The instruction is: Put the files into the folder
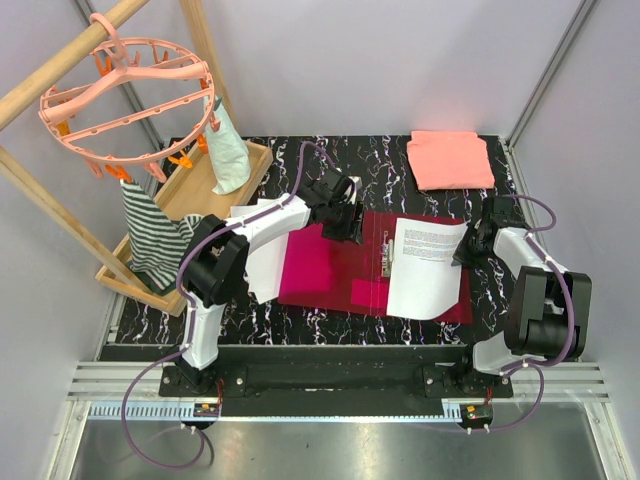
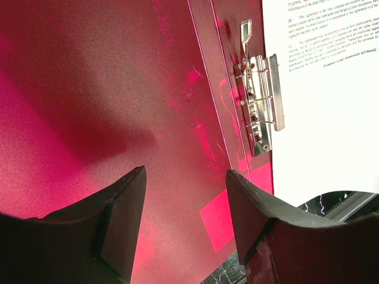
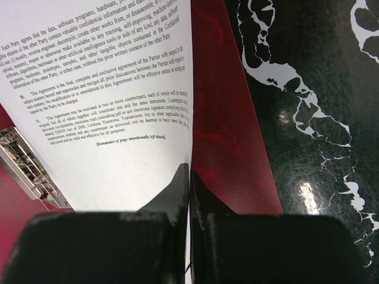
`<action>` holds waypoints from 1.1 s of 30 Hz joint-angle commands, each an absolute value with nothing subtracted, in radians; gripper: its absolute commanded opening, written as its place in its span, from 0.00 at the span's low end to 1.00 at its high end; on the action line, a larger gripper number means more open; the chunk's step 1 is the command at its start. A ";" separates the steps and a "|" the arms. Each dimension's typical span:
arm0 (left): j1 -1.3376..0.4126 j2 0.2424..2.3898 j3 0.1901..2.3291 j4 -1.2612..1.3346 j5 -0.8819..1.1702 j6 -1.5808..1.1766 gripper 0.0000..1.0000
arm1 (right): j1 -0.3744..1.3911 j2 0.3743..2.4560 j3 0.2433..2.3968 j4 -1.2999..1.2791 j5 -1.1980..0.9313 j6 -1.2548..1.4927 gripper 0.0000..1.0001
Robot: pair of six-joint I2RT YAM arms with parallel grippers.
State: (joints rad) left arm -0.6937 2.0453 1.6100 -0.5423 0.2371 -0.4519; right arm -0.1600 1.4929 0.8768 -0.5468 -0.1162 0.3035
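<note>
The crimson folder (image 1: 330, 270) lies open on the black marbled table, its metal clip (image 1: 387, 258) near the spine. The files (image 1: 425, 270), white printed sheets, rest on its right half. My right gripper (image 1: 462, 255) is at their right edge; in the right wrist view it (image 3: 189, 168) is shut on the edge of the files (image 3: 106, 89), with the folder (image 3: 219, 118) beneath. My left gripper (image 1: 345, 232) hovers open over the folder's left half (image 2: 89, 89), nothing between its fingers (image 2: 185, 174). The clip (image 2: 260, 106) and files (image 2: 325, 89) lie to its right. Another white sheet (image 1: 262, 255) lies left of the folder, partly under the left arm.
A salmon-pink folded cloth (image 1: 450, 158) lies at the back right. At the back left a striped cloth (image 1: 150, 225) and a pale cloth hang from pegs over a wooden tray. A pink peg hanger (image 1: 125, 95) hangs from a wooden frame above it.
</note>
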 commanded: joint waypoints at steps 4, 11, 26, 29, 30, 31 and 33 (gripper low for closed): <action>-0.698 2.054 1.664 -0.509 0.271 -0.439 0.60 | -0.166 1.497 0.900 -0.512 -0.204 0.278 0.00; -0.698 2.060 1.666 -0.509 0.281 -0.436 0.60 | -0.166 1.546 0.926 -0.506 -0.224 0.256 0.00; -0.701 2.080 1.692 -0.511 0.311 -0.439 0.60 | -0.132 1.641 1.034 -0.541 -0.210 0.195 0.00; -0.701 2.077 1.694 -0.509 0.310 -0.440 0.60 | -0.124 1.632 1.025 -0.535 -0.222 0.192 0.00; -0.701 2.077 1.692 -0.511 0.310 -0.439 0.60 | -0.121 1.629 1.022 -0.531 -0.227 0.192 0.00; -0.701 2.075 1.689 -0.511 0.310 -0.439 0.60 | -0.120 1.625 1.016 -0.529 -0.233 0.192 0.00; -0.701 2.074 1.687 -0.509 0.310 -0.439 0.60 | -0.120 1.621 1.011 -0.529 -0.230 0.189 0.00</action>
